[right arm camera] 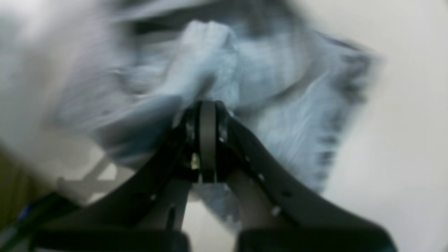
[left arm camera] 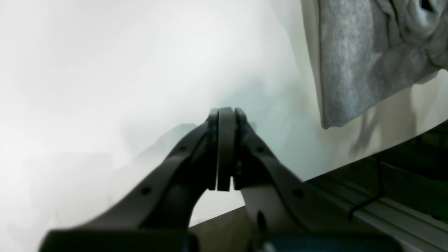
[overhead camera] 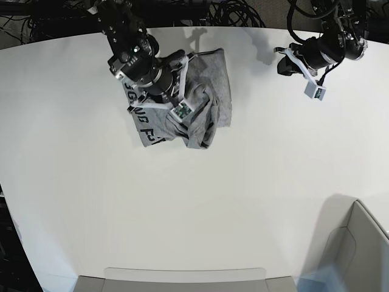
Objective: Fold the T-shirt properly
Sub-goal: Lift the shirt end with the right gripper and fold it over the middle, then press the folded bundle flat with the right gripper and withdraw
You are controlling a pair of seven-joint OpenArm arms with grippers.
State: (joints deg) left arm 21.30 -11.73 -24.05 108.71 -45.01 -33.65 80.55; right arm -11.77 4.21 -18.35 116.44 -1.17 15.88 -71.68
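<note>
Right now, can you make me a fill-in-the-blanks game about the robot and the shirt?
1. The T-shirt is the color ____.
2. The right hand is shut on the ____.
3. The left hand is shut and holds ____.
4. The shirt lies crumpled on a ____ table.

Missing words: grey; T-shirt; nothing; white

T-shirt on table, under right arm, left arm well apart
</note>
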